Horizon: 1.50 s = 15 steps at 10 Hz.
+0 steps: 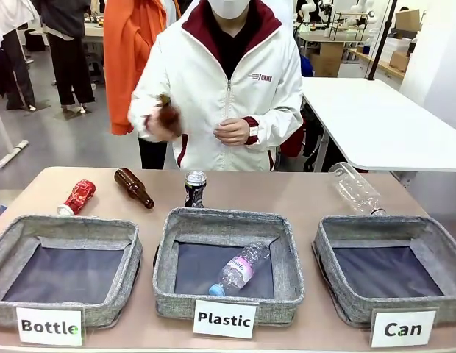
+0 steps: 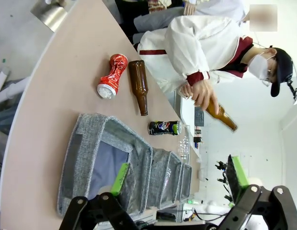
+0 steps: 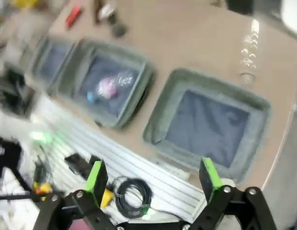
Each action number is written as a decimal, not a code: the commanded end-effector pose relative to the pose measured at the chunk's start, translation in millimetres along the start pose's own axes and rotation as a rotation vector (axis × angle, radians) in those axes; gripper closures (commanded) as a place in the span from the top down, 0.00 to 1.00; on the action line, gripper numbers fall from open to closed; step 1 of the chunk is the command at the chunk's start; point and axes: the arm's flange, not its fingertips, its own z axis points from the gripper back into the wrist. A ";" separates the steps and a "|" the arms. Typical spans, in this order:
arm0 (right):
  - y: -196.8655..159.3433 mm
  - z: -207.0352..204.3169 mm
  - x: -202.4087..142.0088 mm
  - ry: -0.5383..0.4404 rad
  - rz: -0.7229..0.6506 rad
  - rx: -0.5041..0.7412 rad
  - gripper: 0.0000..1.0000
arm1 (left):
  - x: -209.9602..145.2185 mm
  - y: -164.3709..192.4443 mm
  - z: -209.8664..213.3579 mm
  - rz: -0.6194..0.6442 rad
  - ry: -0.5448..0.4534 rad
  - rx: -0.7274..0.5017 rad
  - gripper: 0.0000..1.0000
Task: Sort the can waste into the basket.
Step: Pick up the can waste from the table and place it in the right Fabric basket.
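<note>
A crushed red can (image 1: 79, 196) lies at the table's far left. A black can (image 1: 195, 188) with a silver top stands behind the middle basket. The grey basket (image 1: 364, 228) with the "Can" card sits at the right, its dark floor bare. In the left wrist view my left gripper (image 2: 179, 187) is open above the table's left end, far from the red can (image 2: 112, 75) and the black can (image 2: 164, 127). My right gripper (image 3: 153, 179) is open, high above the near edge of the Can basket (image 3: 155, 127); this view is blurred.
A brown bottle (image 1: 134, 187) lies between the two cans. The person holds another brown bottle (image 1: 168, 116) above the table. A clear plastic bottle (image 1: 356, 188) lies behind the Can basket, and another (image 1: 239, 269) is inside the Plastic basket (image 1: 169, 254). The Bottle basket (image 1: 132, 257) holds nothing.
</note>
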 end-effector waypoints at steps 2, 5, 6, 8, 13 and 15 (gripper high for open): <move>-49.8 -40.9 -36.7 -0.230 -0.056 0.096 1.00 | -2.0 1.0 1.1 -0.022 0.006 -0.011 1.00; -78.8 -87.6 -26.9 -0.218 0.002 0.161 1.00 | 0.0 0.1 0.0 0.000 0.000 0.000 1.00; -77.2 -113.6 -12.2 -0.176 0.064 0.177 1.00 | 24.3 -34.3 52.0 -0.084 -0.101 -0.059 1.00; -72.2 -167.9 32.2 -0.109 0.244 0.204 1.00 | 45.0 -69.5 134.0 -0.168 -0.162 -0.100 1.00; -44.1 -332.1 156.0 -0.085 0.760 0.302 1.00 | -20.2 -74.0 113.1 -0.175 0.109 -0.108 1.00; -27.3 -396.5 193.7 -0.175 0.791 0.343 1.00 | -37.9 -65.8 53.8 -0.176 0.264 -0.054 1.00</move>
